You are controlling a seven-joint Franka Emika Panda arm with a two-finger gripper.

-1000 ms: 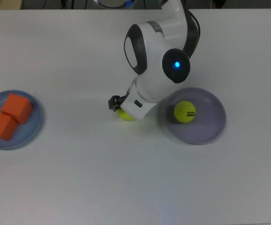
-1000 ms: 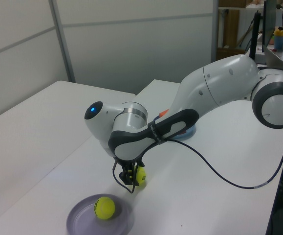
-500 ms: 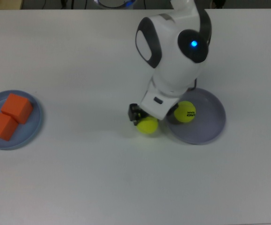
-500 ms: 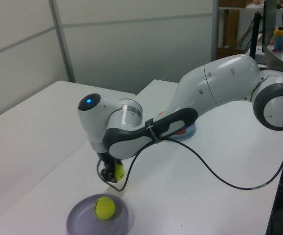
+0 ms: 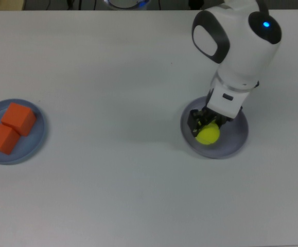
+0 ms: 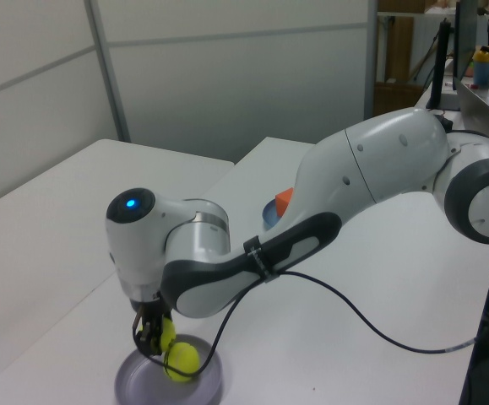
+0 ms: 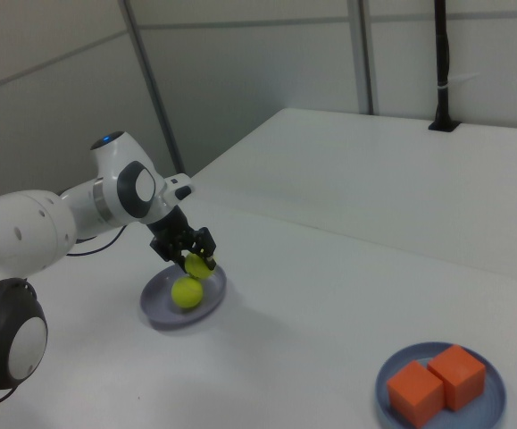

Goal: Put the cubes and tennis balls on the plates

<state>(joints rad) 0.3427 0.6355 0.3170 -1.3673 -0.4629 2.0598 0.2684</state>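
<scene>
- The two-finger black gripper point(image 7: 187, 250) is clenched on a fuzzy yellow-green tennis ball point(image 7: 197, 265), held above the round shallow lavender-purple plate point(image 7: 155, 311) at the lower left of the right view.
- A second fuzzy yellow-green tennis ball point(image 7: 185, 292) rests on that plate, directly beneath the held one; in the top view only one ball can be told apart.
- Risk: if the held ball is released straight down, the resting ball is likely to be struck. Either ball could then roll over the low rim onto the white table point(image 5: 112, 180).
- Risk: the plate could be nudged by the fingers if the descent is too deep.
- Count: two tennis balls, one held and one on the lavender plate.
- Count: two plain matte orange cubes point(image 5: 9, 128), side by side on the round light blue plate point(image 5: 39, 135) at the left edge of the top view.
- Count: two plates, well apart.
</scene>
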